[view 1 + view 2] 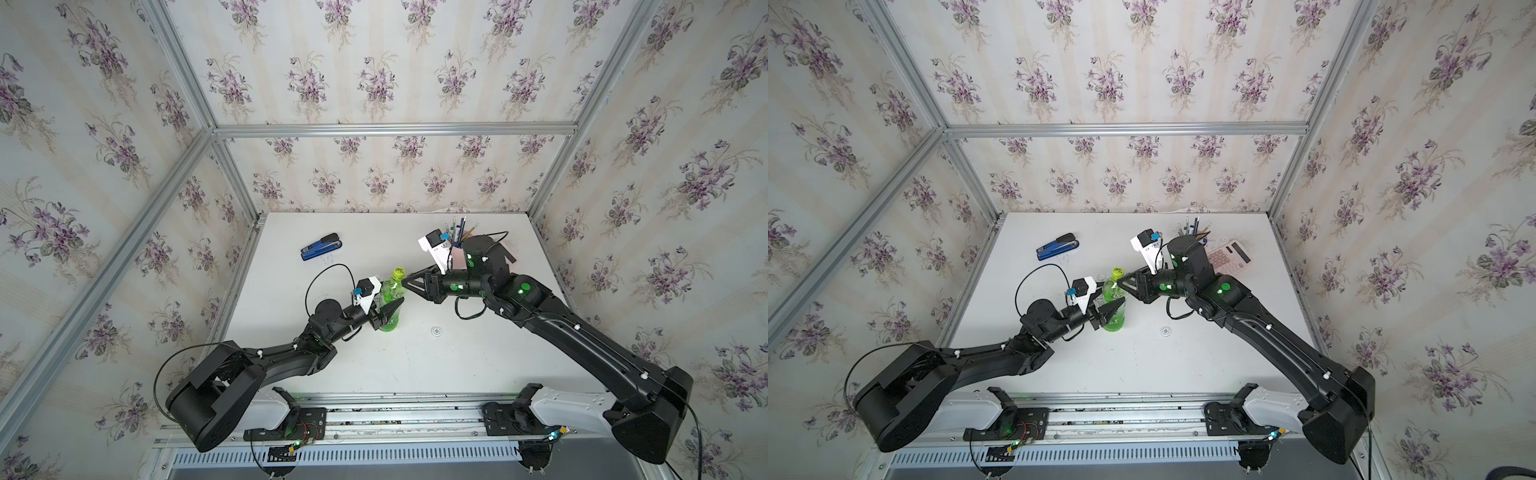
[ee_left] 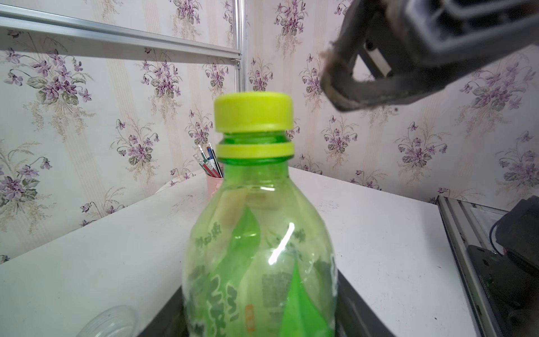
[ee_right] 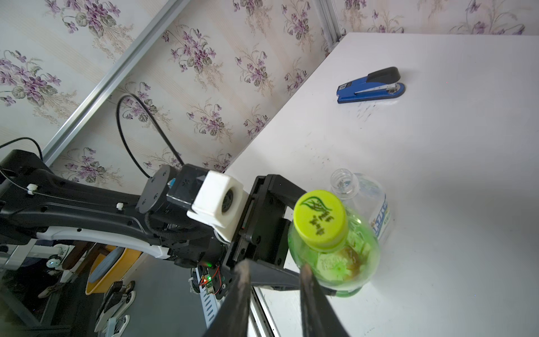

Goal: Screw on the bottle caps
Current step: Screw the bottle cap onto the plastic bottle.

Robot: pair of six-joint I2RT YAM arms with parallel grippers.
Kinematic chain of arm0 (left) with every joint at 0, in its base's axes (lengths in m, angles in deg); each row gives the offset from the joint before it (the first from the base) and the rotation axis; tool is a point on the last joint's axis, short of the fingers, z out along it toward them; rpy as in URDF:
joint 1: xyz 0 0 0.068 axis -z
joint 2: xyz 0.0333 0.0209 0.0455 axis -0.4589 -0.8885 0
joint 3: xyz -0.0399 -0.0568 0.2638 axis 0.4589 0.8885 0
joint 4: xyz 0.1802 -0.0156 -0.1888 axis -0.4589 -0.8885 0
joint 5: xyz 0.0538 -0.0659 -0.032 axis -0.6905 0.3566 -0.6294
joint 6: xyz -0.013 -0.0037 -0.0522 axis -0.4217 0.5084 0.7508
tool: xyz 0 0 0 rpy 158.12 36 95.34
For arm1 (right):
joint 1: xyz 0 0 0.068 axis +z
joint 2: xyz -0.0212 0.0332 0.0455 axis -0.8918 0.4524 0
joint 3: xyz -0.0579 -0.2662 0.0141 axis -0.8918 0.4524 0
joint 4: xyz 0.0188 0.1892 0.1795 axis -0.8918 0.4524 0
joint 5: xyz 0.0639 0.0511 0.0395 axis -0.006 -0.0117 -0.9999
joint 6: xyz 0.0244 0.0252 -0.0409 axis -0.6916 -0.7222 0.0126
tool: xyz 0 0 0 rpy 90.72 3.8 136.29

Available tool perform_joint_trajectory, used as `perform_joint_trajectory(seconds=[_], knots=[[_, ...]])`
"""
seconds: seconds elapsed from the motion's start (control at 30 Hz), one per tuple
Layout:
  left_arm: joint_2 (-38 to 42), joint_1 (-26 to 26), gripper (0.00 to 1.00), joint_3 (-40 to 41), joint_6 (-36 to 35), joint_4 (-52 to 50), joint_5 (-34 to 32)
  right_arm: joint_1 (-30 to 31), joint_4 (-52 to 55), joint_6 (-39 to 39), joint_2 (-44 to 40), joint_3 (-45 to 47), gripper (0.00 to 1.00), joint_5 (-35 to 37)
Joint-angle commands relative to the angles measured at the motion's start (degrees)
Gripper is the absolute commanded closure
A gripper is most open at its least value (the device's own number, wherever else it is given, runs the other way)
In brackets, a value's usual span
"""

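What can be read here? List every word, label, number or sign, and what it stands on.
Nothing reads clearly.
Yellow-green screw cap: dark leaf logo and characters, blurred.
Translucent green plastic bottle: label characters, blurred.
Clear plastic bottle: blue print, blurred.
White round cap: dark mark, too small.
Blue stapler: sticker, too small.

Left claw (image 1: 1115, 308) grips the upright, capped green bottle (image 1: 1113, 291).

The clear bottle (image 3: 370, 195) is half hidden behind the green bottle (image 3: 344, 259); the white cap (image 1: 436, 331) carries a mark too small to read.
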Motion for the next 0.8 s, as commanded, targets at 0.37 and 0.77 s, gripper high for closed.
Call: perform_joint_trajectory(seconds=[0.37,0.77], knots=[[0.0,0.0,0.38,-0.2,-0.5,3.3,4.6,-2.8,-6.1,0.3,9.6,-6.0,0.63,-4.0],[0.4,-0.1,0.38,0.1,-0.3,3.5,3.7,-2.8,-5.4,-0.4,9.6,-4.2,0.75,-5.8]])
